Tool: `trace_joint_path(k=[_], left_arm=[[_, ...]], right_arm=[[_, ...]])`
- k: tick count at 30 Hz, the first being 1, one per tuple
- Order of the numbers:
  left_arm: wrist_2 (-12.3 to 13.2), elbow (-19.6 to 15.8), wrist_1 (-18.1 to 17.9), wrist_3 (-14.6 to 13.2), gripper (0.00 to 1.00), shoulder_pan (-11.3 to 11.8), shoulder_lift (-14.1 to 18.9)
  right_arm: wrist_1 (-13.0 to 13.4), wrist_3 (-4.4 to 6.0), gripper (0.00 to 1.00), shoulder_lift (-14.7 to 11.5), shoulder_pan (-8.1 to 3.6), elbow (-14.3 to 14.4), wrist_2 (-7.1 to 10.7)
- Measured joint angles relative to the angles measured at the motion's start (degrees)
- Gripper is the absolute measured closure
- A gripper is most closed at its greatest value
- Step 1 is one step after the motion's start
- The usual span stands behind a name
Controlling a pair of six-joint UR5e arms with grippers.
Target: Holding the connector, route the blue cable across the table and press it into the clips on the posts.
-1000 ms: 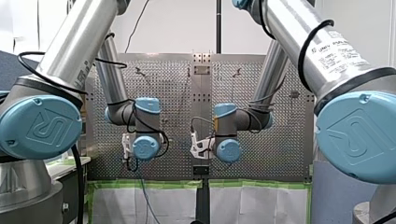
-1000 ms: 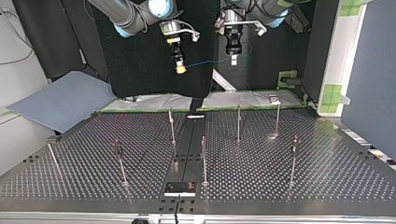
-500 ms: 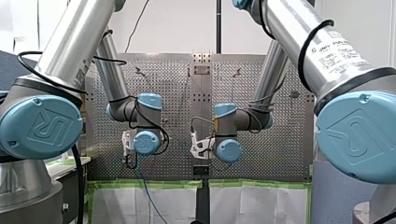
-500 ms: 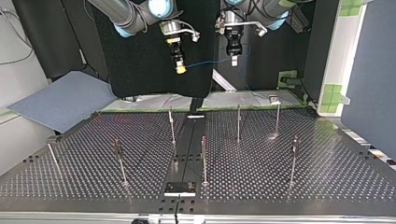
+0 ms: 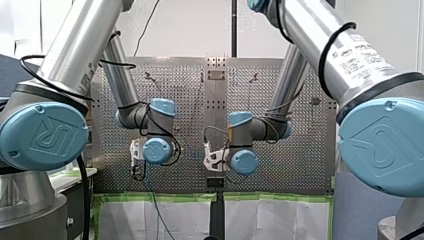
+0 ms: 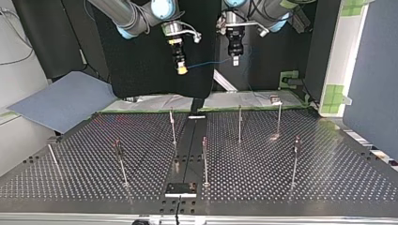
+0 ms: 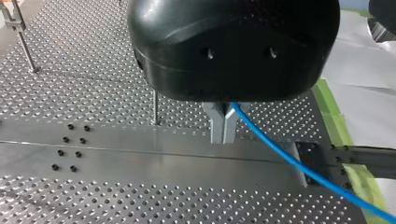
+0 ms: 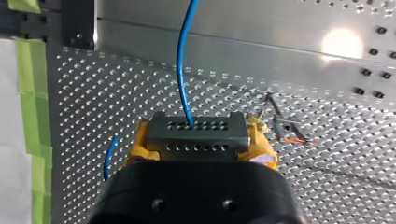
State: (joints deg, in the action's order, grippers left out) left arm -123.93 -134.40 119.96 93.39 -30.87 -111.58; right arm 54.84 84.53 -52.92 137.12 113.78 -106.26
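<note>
1. Above the table's near edge, front view: wrist joints hide both arms' fingers, so I cannot tell their state. A thin blue cable (image 5: 157,212) hangs below my left arm.
2. Top view: the yellow-tipped right gripper (image 6: 181,70) and the left gripper (image 6: 236,61) hang above the table (image 6: 328,178), well clear of the posts (image 6: 240,123). The cable runs nearly straight between them. Finger gaps are too small to judge.
3. Left wrist view: metal fingers (image 7: 219,123) are pressed together, pinching the cable; its far end is cut off.
4. Right wrist view: yellow pads (image 8: 142,140) clamp a grey connector (image 8: 196,133). The cable leaves its top face.
</note>
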Motion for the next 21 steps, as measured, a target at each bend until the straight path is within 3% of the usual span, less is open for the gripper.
trace_joint_path(k=[3,7,11,21], left_arm=[[-0.34,0.45,0.99,0.43,1.00,0.40,1.28],[-1.39,1.34,2.80,-0.39,1.00,1.91,3.33],[-3.02,2.09,4.97,-1.01,1.00,4.04,5.59],[-6.06,2.95,9.67,-2.40,1.00,8.67,10.26]], right_arm=[[-1.40,0.65,1.00,-0.52,0.49,-1.42,-1.01],[-3.45,2.00,1.00,-2.26,0.88,-3.46,-0.15],[-5.65,3.49,1.00,-4.42,1.04,-5.66,1.83],[-10.83,4.46,1.00,-9.58,1.38,-10.83,6.96]])
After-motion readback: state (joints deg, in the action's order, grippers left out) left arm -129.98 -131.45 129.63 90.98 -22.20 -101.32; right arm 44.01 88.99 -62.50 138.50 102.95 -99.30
